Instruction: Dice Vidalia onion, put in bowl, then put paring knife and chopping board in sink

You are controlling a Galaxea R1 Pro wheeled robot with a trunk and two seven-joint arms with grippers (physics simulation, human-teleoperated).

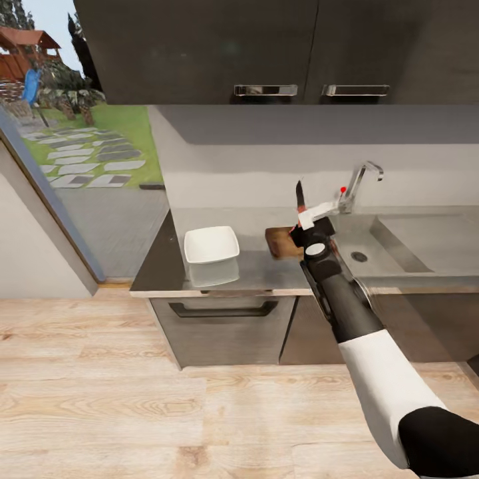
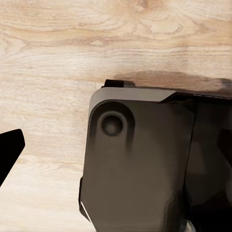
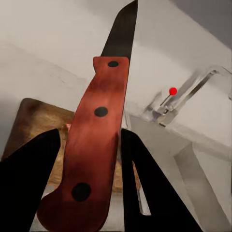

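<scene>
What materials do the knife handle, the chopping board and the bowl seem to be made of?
The paring knife handle looks like reddish wood or stained plastic, with three dark rivets; its blade is dark metal. The chopping board appears to be brown wood with visible grain. The bowl looks like glossy white ceramic, perhaps plastic.

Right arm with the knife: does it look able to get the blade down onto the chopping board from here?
Probably yes. The right gripper holds the knife blade-up directly above the chopping board, with nothing between; it would need to tip the blade down.
</scene>
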